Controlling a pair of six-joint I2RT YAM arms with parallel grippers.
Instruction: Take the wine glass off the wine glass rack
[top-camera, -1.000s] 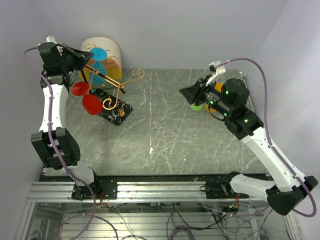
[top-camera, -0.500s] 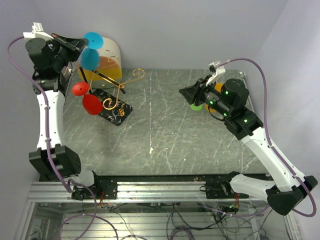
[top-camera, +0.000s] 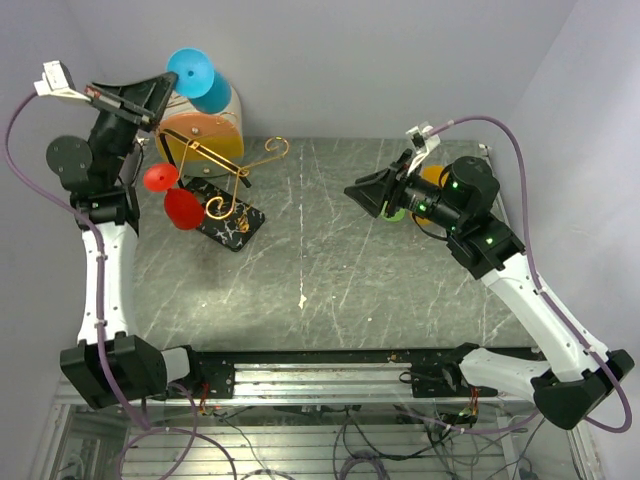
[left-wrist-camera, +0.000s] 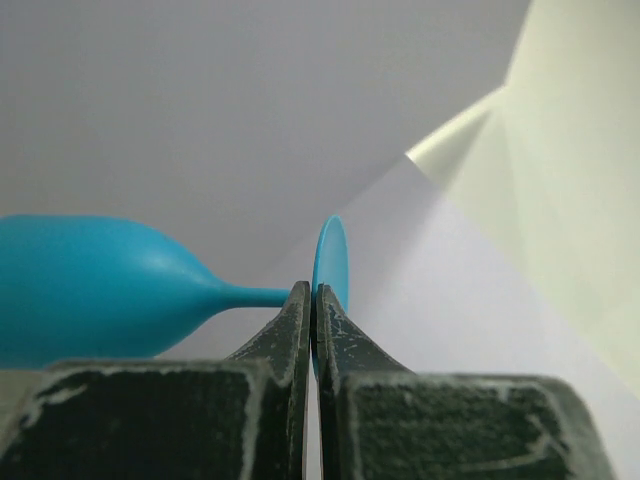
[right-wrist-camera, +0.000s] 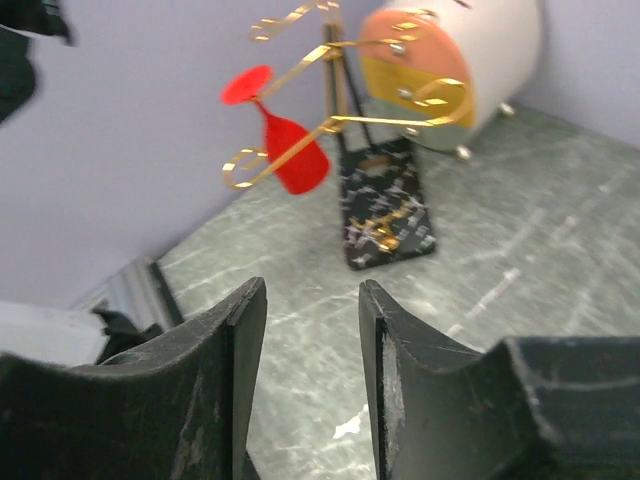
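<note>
My left gripper is raised high at the back left, above the wine glass rack. It is shut on the foot of a blue wine glass. In the left wrist view the jaws pinch the rim of the blue foot disc, with the stem and bowl out to the left. The gold wire rack stands on its black speckled base. A red wine glass still hangs on its left rail. My right gripper is open and empty over the table, facing the rack.
A cream drum with an orange face stands behind the rack against the back wall. It also shows in the right wrist view. A green object and an orange object sit partly hidden behind my right wrist.
My left gripper has lifted the blue wine glass up off the rack and away to the back left. My right gripper has shifted slightly left.
</note>
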